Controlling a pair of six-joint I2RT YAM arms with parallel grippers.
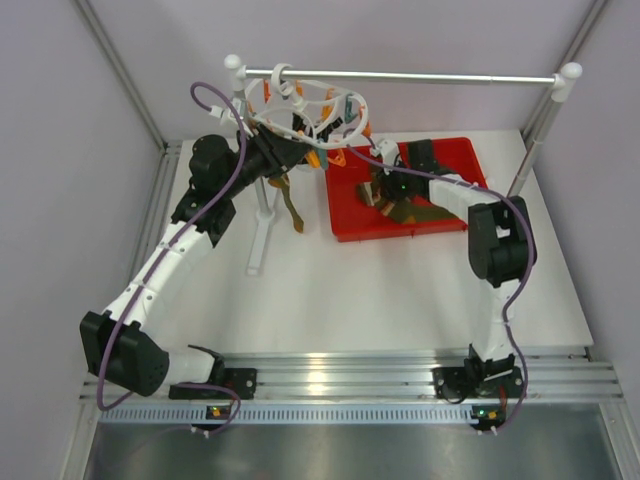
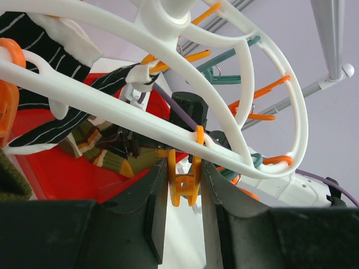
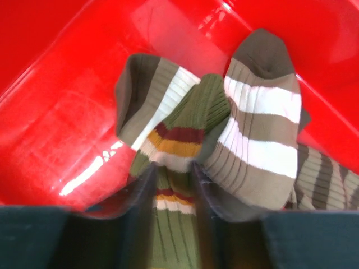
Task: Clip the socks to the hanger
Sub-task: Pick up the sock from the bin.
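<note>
Two jobs are in hand at once. The left gripper [image 2: 184, 171] is clamped on an orange clip [image 2: 182, 190] that hangs under the white ring of the hanger [image 2: 112, 108], just above its fingers. The right gripper [image 3: 173, 196] is down in the red tray [image 3: 56, 84], its jaws on either side of an olive sock [image 3: 179, 134] and touching the cloth. Whether they pinch it firmly I cannot tell. A brown-striped sock [image 3: 258, 140] lies just right of the fingers, overlapping the olive one. It would be best to grip the olive sock alone, lift it straight up, then feed its edge into the held clip.
</note>
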